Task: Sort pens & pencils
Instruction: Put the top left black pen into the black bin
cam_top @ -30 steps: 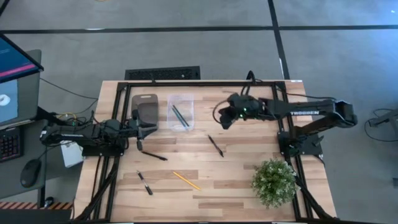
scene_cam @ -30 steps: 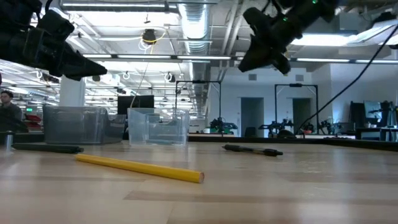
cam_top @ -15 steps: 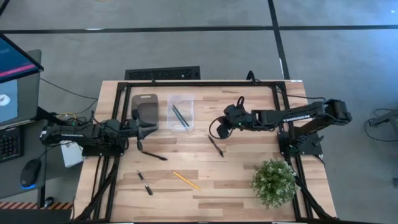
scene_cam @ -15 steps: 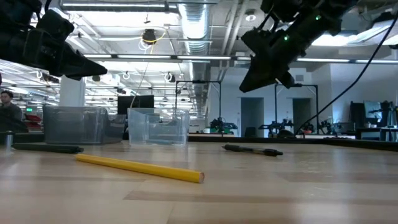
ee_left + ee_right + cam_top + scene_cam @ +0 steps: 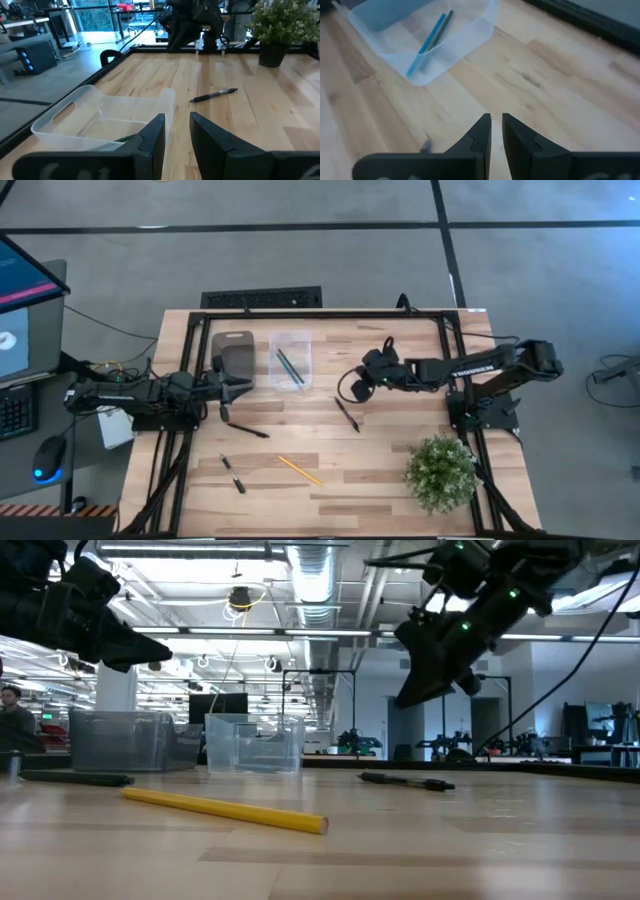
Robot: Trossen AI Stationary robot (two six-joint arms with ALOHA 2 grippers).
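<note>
The clear bin (image 5: 290, 360) already holds two pencils (image 5: 431, 36), well off to the side of the right gripper (image 5: 352, 387). That gripper hangs above the wood with its fingers (image 5: 476, 134) nearly pressed together, pinching nothing. The nearest pen (image 5: 347, 414) lies just below and ahead of it, its long axis slanting across the boards. The left gripper (image 5: 222, 390) waits much farther from this pen, fingers (image 5: 152, 137) narrowly parted, so I'd say the right arm should take it.
</note>
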